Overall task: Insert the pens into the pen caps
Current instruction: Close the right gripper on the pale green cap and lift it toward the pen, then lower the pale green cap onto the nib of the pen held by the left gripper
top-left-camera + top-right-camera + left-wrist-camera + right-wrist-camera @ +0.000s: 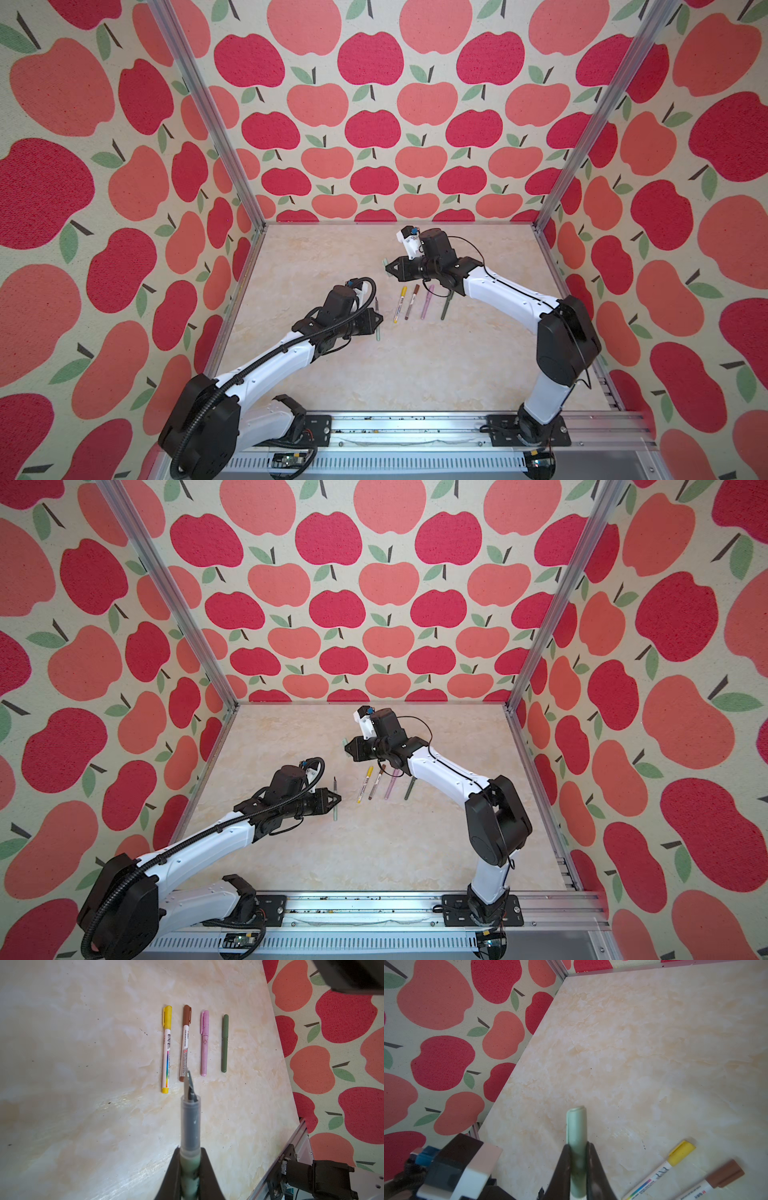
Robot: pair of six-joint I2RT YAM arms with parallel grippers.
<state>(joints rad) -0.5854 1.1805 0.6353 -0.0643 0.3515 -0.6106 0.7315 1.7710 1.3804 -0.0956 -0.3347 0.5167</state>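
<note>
My left gripper [190, 1150] is shut on the pale sage green pen [190, 1122]. Its grey grip section and dark pointed tip stick out beyond the jaws, uncapped. In both top views this pen [377, 332] hangs left of centre. My right gripper [576, 1145] is shut on the light green pen cap [576, 1124], held above the table further back [385, 262]. Pen and cap are well apart. Between the arms four capped pens lie in a row: yellow-capped [166, 1049], brown-capped [185, 1043], pink [204, 1043] and dark green [224, 1043].
Apple-patterned walls with aluminium posts [245, 178] close in the marble-look table [374, 374] on three sides. A metal rail [415, 428] carrying both arm bases runs along the front edge. The right arm's elbow [567, 336] stands near the right wall.
</note>
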